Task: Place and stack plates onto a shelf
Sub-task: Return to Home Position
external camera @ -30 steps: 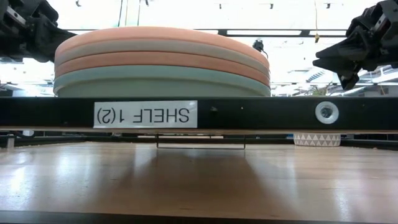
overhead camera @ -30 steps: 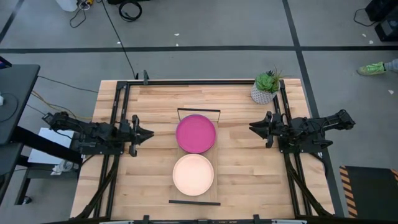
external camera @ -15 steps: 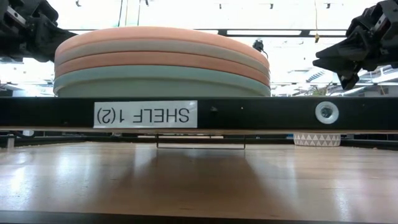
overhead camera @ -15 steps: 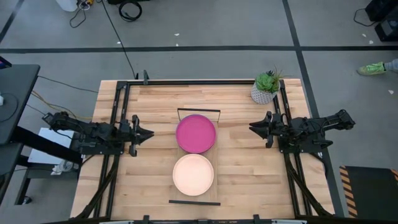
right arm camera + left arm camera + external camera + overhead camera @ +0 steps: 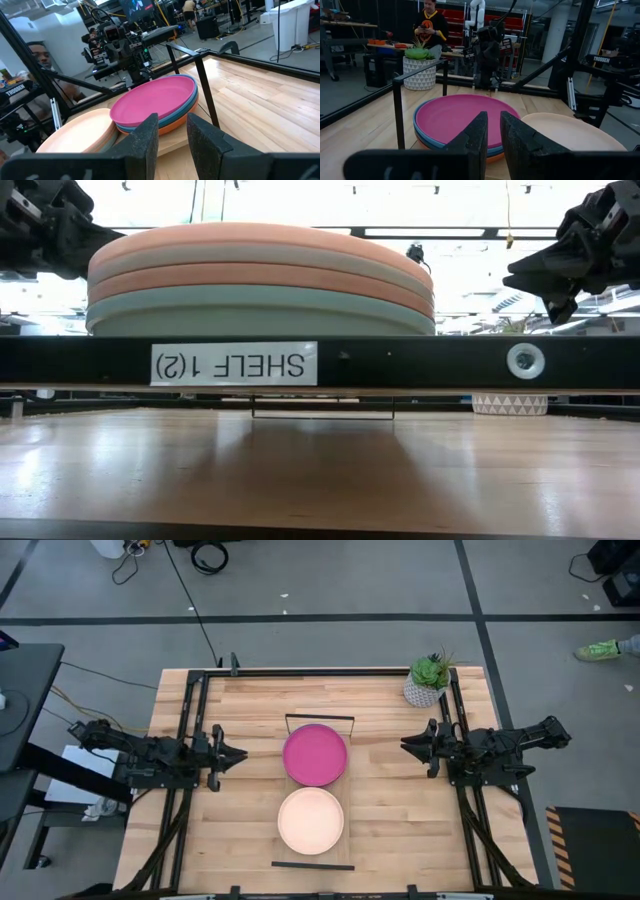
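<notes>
Two stacks of plates rest on the light-wood shelf [image 5: 349, 802] in the middle of the table. The far stack has a magenta plate [image 5: 315, 754] on top, over light blue and orange ones [image 5: 187, 111]. The near stack has a cream plate [image 5: 311, 821] on top; the low view shows it [image 5: 260, 235] over grey, terracotta and teal plates. My left gripper [image 5: 242, 754] hovers left of the shelf, open by a narrow gap [image 5: 493, 137]. My right gripper [image 5: 405, 746] hovers right of it, open [image 5: 172, 132]. Both point at the magenta stack.
A small potted plant [image 5: 428, 680] stands at the table's far right corner. Black wire brackets [image 5: 319, 719] [image 5: 311, 865] close the shelf's far and near ends. Black rails [image 5: 190, 720] run along the table's edges. People [image 5: 427, 25] [image 5: 40, 55] show in the room beyond.
</notes>
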